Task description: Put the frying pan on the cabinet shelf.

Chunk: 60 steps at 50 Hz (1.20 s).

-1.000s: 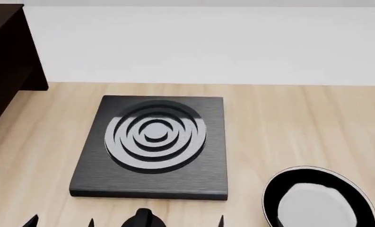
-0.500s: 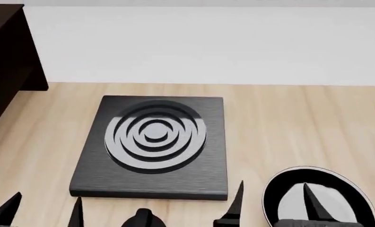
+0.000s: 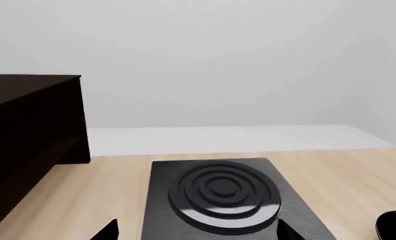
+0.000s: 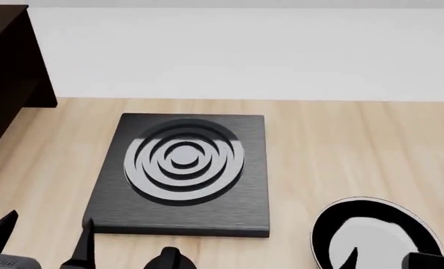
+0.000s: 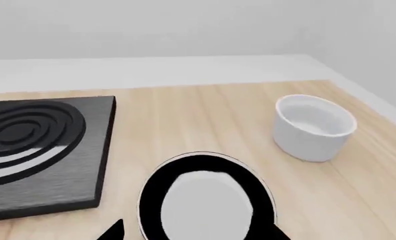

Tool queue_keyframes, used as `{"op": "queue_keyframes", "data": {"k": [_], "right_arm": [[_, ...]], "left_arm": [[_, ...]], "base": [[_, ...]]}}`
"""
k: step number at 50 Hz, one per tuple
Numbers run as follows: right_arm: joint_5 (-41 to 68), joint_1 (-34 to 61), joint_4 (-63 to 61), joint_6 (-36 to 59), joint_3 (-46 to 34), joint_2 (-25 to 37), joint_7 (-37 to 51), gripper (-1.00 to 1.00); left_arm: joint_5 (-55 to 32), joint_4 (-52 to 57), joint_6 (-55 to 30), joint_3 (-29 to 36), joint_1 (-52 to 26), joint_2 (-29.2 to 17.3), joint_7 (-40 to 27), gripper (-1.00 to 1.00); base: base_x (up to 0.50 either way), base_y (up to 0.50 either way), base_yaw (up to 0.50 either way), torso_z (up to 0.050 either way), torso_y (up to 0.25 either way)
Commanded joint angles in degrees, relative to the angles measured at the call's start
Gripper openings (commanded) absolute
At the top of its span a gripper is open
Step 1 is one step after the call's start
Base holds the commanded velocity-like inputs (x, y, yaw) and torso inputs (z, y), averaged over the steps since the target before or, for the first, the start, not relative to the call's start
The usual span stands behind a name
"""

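Frying pan (image 4: pixel 375 235) seen at tabletop (image 4: pixel 333 145) near edge, ungrasped. Right gripper (image 5: pixel 198 231) jaws apart, straddling pan for pickup. Left gripper (image 4: pixel 42 238) parted, empty. Cabinet shelf (image 4: pixel 5 73) at far-left corner.

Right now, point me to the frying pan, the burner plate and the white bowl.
frying pan (image 5: pixel 201 210): right wrist view, on its pale grey inside.
burner plate (image 4: pixel 183 162): head view, on the middle of its rings.
white bowl (image 5: pixel 313 127): right wrist view, on its outer wall.
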Motion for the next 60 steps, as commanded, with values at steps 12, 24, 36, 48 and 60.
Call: {"op": "queue_keyframes", "data": {"k": [12, 24, 36, 48, 60], "right_arm": [[7.10, -8.25, 8.03, 2.85, 2.57, 0.55, 2.51, 1.00], [0.79, -12.40, 16.20, -7.06, -2.17, 0.76, -2.98, 1.00], [-2.48, -12.50, 23.13, -14.06, -5.58, -1.24, -7.11, 1.00], [-3.22, -12.17, 26.96, -15.20, -8.05, -2.12, -8.35, 1.00], [-4.87, -12.54, 31.17, -18.36, -9.84, -2.51, -10.46, 1.00]], "left_arm": [[-0.23, 1.84, -0.90, 2.07, 0.57, -0.32, -0.63, 1.00], [-0.05, 1.03, -0.36, 3.11, 0.63, -0.42, -0.45, 1.00], [-0.32, 0.84, -0.25, 3.42, 0.65, -0.63, -0.55, 1.00], [-0.63, 0.57, -0.44, 3.64, 0.61, -0.82, -0.81, 1.00], [-0.52, -0.45, 0.40, 4.05, 0.91, -0.93, -0.71, 1.00]], "base": [[0.00, 0.00, 0.00, 0.000, 0.000], [0.00, 0.00, 0.00, 0.000, 0.000], [0.00, 0.00, 0.00, 0.000, 0.000], [0.00, 0.00, 0.00, 0.000, 0.000], [0.00, 0.00, 0.00, 0.000, 0.000]]}}
